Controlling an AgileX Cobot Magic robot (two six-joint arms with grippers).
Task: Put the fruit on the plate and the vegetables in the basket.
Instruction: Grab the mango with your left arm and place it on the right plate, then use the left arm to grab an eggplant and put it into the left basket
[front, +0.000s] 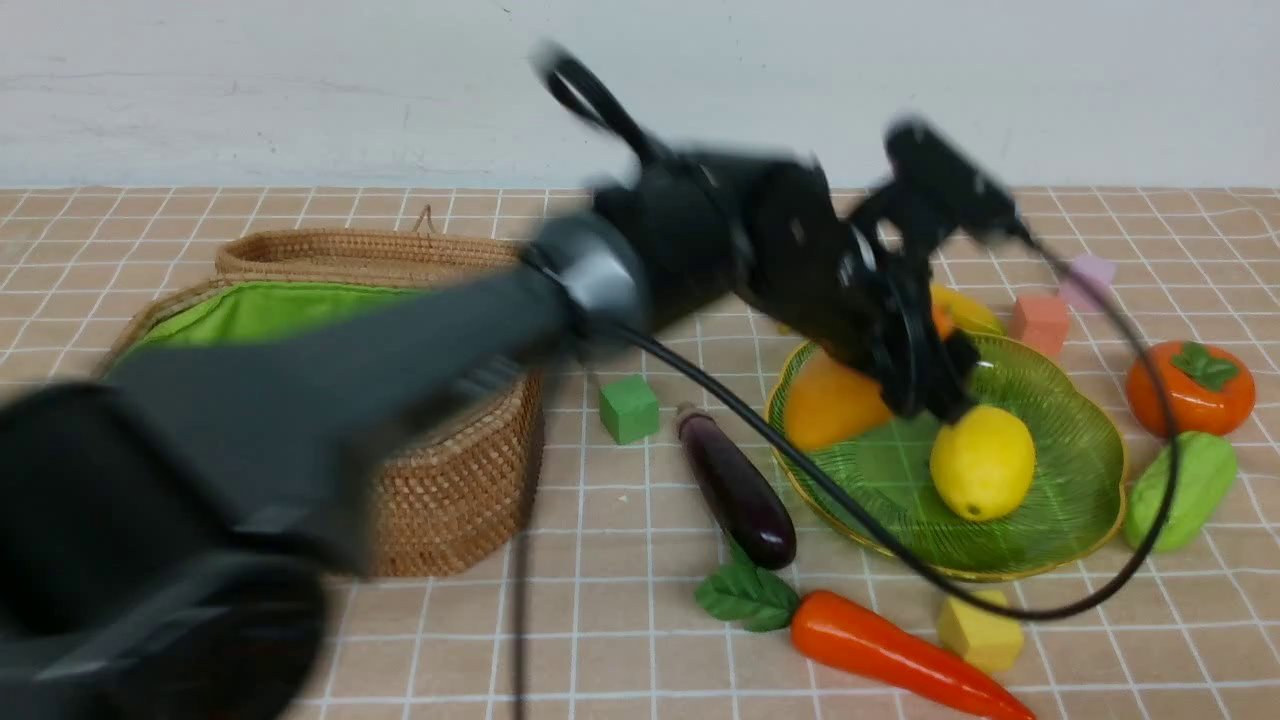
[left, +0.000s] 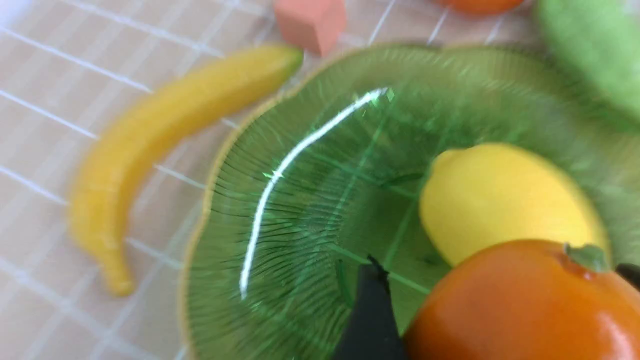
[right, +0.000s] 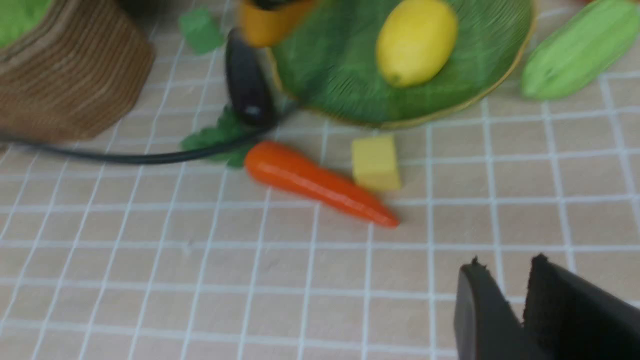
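— Green glass plate (front: 1075, 450): where does it sit?
— Right of centre in the front view, on the checked desk (front: 600, 620). The lemon (front: 983, 462) lies in the middle of it. The mango (front: 830, 405) is at its left rim; whether it rests on the glass I cannot tell.

— And the left hand?
— The left hand (left: 500, 262) is over the plate, at the end of a blurred arm (front: 330, 380) that crosses from the lower left of the frame. Its wrist view shows a black finger (left: 370, 320) on each side of the mango, close against it: clamped on the mango, which is sharp there while plate and desk are smeared.

— The right hand?
— The right hand (right: 506, 265) shows only in its own wrist view, above bare desk. Its fingers stand a little apart, a narrow gap with nothing in it.

— The other fruit?
— The banana (left: 150, 150) lies on the desk just beside the plate's far rim. The persimmon (front: 1190, 392) is near the right edge of the frame, apart from the plate.

— Vegetables?
— All three are on the desk. The eggplant (front: 735, 485) is just left of the plate; the carrot (front: 900, 655) is lower centre-right, its leaves just beside the eggplant's near end. The gourd (front: 1182, 490) is just beside the plate's right rim, below the persimmon. The basket (front: 460, 480) stands left of centre, lid tipped back, green lining showing, partly hidden by the arm.

— Cubes?
— A green cube (front: 629, 408) sits between basket and eggplant, a yellow cube (front: 980, 630) beside the carrot, a pink cube (front: 1040, 322) and a lilac cube (front: 1088, 278) behind the plate.
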